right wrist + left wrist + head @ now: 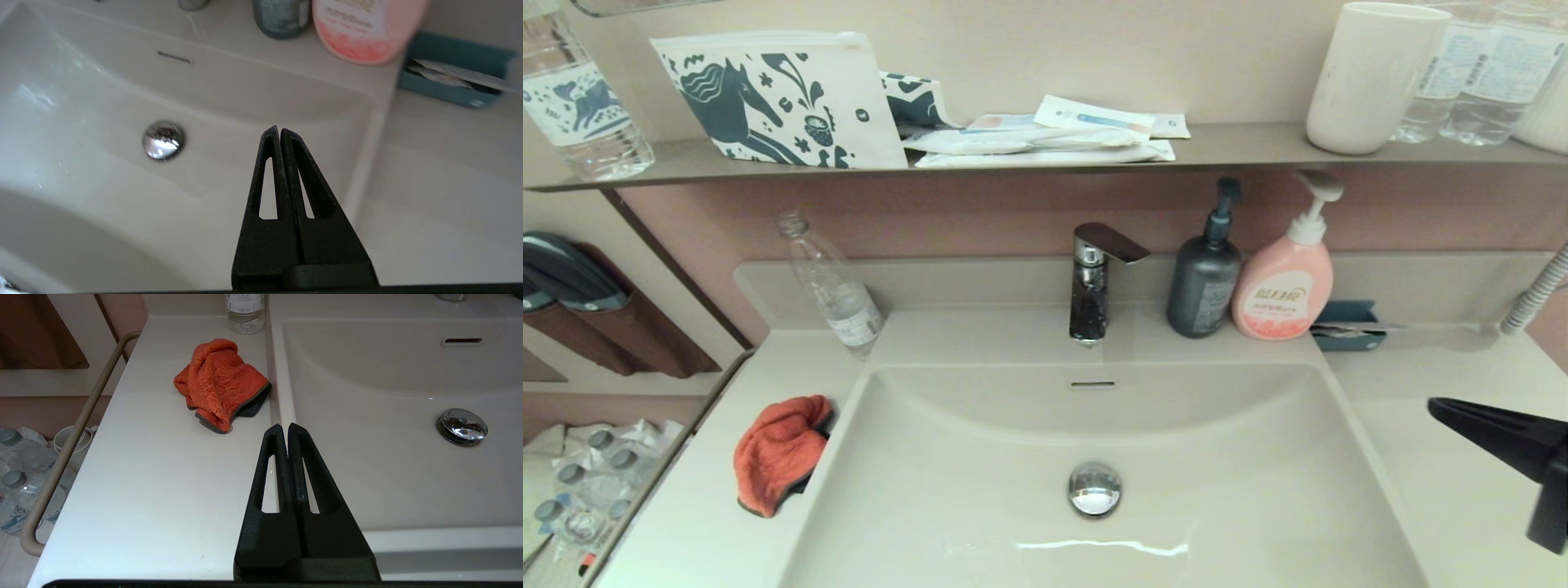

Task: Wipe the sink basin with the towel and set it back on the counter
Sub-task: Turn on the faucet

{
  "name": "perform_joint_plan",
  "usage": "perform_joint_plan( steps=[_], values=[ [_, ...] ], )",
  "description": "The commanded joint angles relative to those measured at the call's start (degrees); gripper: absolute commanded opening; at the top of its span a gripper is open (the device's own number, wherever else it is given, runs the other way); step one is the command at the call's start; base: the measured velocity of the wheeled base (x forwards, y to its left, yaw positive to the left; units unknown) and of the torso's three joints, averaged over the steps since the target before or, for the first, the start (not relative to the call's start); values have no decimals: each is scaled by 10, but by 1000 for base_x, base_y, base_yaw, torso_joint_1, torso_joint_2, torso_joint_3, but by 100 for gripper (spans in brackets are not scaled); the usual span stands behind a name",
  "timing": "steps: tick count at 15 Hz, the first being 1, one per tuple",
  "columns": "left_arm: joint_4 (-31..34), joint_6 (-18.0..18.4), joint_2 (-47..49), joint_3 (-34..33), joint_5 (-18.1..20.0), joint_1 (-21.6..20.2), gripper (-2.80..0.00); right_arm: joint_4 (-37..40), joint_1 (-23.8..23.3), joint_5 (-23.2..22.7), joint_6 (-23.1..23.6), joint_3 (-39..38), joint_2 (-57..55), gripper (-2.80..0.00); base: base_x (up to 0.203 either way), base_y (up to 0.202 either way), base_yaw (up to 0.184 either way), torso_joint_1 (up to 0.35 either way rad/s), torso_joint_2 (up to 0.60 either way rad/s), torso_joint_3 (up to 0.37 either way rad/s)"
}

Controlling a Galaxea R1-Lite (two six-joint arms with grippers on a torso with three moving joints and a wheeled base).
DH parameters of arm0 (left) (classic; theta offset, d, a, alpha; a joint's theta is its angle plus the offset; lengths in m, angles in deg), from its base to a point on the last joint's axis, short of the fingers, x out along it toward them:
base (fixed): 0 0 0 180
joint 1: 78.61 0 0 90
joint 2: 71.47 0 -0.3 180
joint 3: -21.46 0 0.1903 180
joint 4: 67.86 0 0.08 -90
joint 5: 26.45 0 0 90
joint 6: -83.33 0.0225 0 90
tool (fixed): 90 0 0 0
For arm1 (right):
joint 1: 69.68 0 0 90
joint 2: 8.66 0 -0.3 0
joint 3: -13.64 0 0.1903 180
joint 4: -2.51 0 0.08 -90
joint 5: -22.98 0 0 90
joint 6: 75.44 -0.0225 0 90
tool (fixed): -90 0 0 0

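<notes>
The orange-red towel (778, 452) (220, 383) lies bunched on the counter (707, 523) (155, 477) just left of the sink basin (1217, 474) (388, 457) (102, 196), its dark grey edge toward the basin rim. The chrome drain plug (1094, 488) (462, 426) (163, 139) sits mid-basin. My left gripper (284, 425) is shut and empty, above the basin's left rim, short of the towel; it is out of the head view. My right gripper (1433, 406) (279, 129) is shut and empty, hovering over the basin's right edge.
A faucet (1094, 278) stands behind the basin, with a dark pump bottle (1205, 282), a pink soap bottle (1286, 282) and a teal tray (1347, 325) to its right. A clear bottle (837, 290) leans at back left. A towel rail (69, 445) runs along the counter's left edge.
</notes>
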Motion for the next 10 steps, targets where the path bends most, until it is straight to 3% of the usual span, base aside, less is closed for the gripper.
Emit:
perform_joint_plan(
  steps=[1, 3, 7, 10],
  values=[
    [0, 0, 0, 0, 0, 0, -280, -47, 80, 61, -27, 43, -144, -280, 0, 0, 0, 0, 0, 0],
    [0, 0, 0, 0, 0, 0, -280, -97, 114, 97, -40, 84, -228, -280, 0, 0, 0, 0, 0, 0],
    [0, 0, 0, 0, 0, 0, -280, -161, 134, 135, -48, 186, -362, -280, 0, 0, 0, 0, 0, 0],
    [0, 0, 0, 0, 0, 0, -280, -221, 152, 156, -48, 215, -425, -280, 0, 0, 0, 0, 0, 0]
  ],
)
